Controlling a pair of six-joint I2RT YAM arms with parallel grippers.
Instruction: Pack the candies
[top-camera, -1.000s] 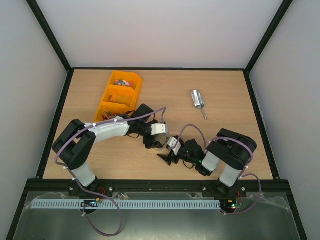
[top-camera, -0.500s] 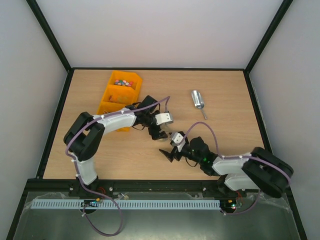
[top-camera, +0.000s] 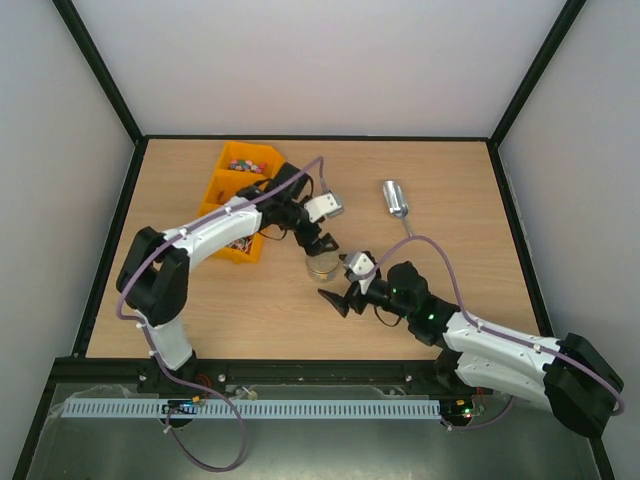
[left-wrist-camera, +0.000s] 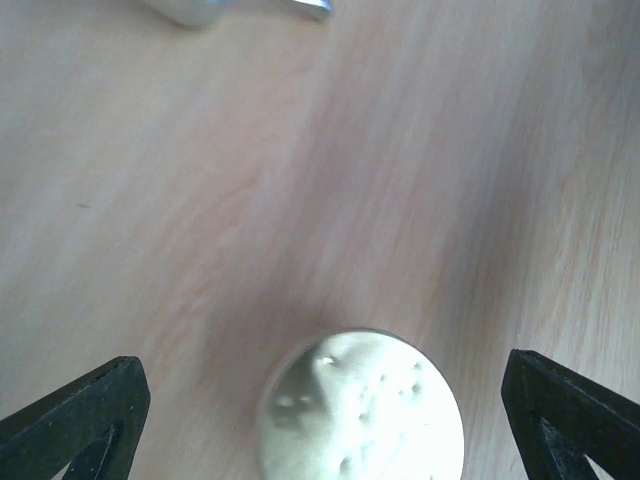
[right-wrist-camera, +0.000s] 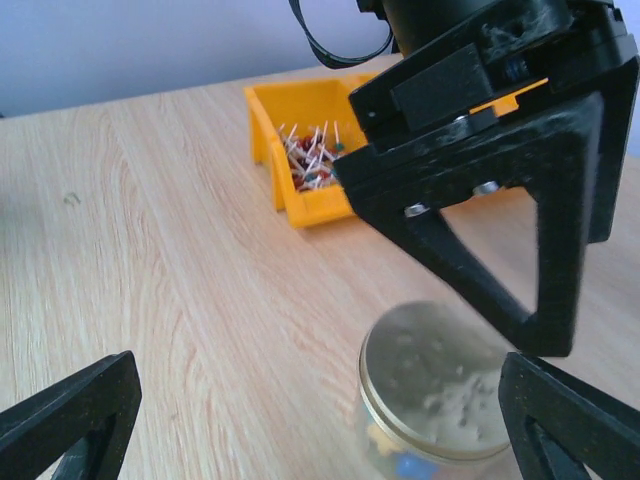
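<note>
A glass jar (top-camera: 322, 266) with a gold lid stands on the table between my grippers. A few coloured candies (right-wrist-camera: 405, 467) show through its wall. More candies (top-camera: 243, 165) lie in the far compartment of the orange bin (top-camera: 262, 172). My left gripper (top-camera: 320, 243) is open just behind and above the jar. In the left wrist view the lid (left-wrist-camera: 362, 405) lies below the open left gripper (left-wrist-camera: 320, 425). My right gripper (top-camera: 340, 296) is open and empty just in front of the jar. In the right wrist view the jar (right-wrist-camera: 440, 390) lies ahead of the right gripper (right-wrist-camera: 320, 425).
A metal scoop (top-camera: 396, 200) lies at the back right, and its edge shows in the left wrist view (left-wrist-camera: 240, 8). The near bin compartment holds thin red-and-white sticks (right-wrist-camera: 312, 155). The left gripper's black fingers (right-wrist-camera: 480, 200) hang over the jar.
My left gripper has drawn back from the near middle toward the bin, uncovering the lidded jar. My right arm has stretched out, its gripper staying open near the jar.
</note>
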